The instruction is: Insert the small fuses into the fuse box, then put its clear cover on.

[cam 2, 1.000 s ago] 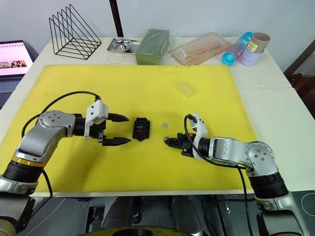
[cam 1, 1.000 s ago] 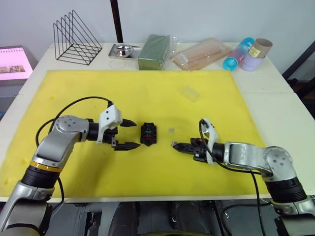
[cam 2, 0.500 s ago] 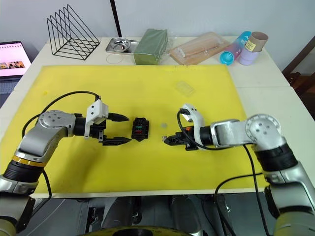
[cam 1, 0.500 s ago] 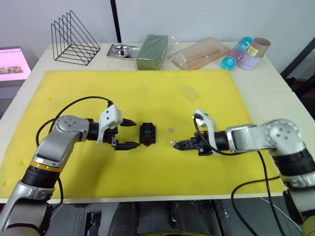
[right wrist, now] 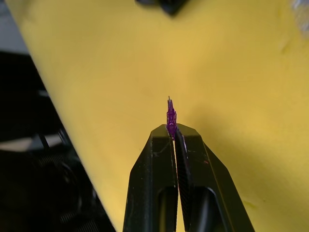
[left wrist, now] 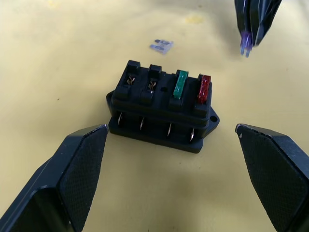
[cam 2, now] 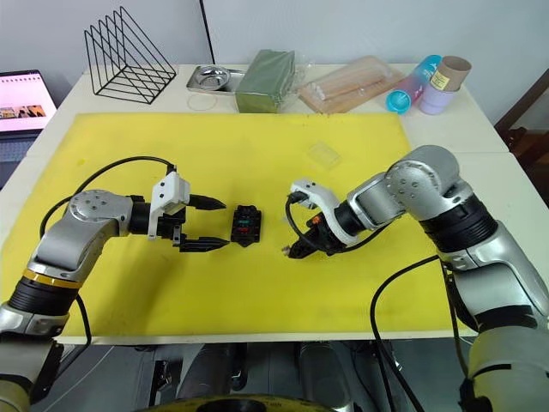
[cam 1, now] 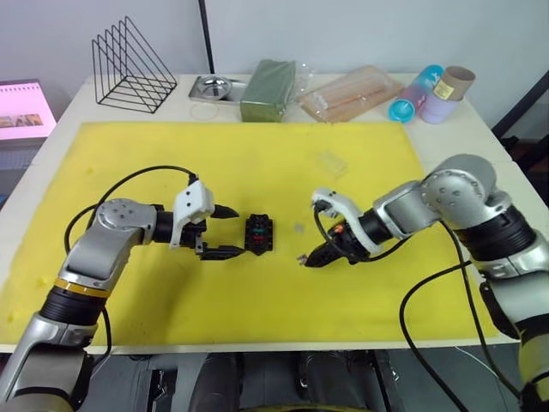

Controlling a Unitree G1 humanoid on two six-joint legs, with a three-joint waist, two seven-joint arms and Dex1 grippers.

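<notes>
The fuse box (left wrist: 163,114) was seen lying on the yellow mat (cam 1: 257,163) of the worktop, near the mat's middle. A green fuse (left wrist: 180,84) and a red fuse (left wrist: 203,89) were seated in two neighbouring slots, while the other two slots were left unfilled. The left pincer (cam 1: 221,233) was held wide apart just beside the box. A purple fuse (right wrist: 171,117) was pinched between the closed tips of the right pincer (cam 1: 304,258), on the box's other side. Another greyish-purple fuse (left wrist: 161,46) lay loose on the mat near the box. The clear cover (cam 1: 330,162) rested farther back on the mat.
</notes>
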